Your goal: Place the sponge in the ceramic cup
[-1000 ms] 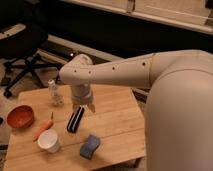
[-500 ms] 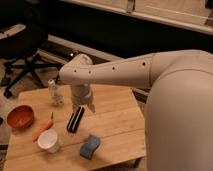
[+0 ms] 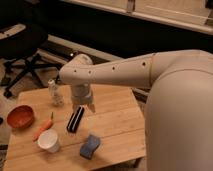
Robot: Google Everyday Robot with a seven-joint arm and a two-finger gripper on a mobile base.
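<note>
Small blue rectangular sponge [image 3: 90,146] is lying flat on the wooden desk [image 3: 116,119] near its front edge, right of the small white ceramic cup [image 3: 49,141], not touching it. Cup is standing upright, its inside showing only white. One orange-red bowl [image 3: 20,116] is sitting at far left. One orange carrot [image 3: 44,128], one clear small bottle [image 3: 55,92], one black ribbed flat bar [image 3: 75,120]. Claw [image 3: 83,106] is hanging high above the table, partly open.

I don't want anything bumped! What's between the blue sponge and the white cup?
Only bare table lies between sponge and ceramic cup in the camera view. The gripper hangs high above the table.
</note>
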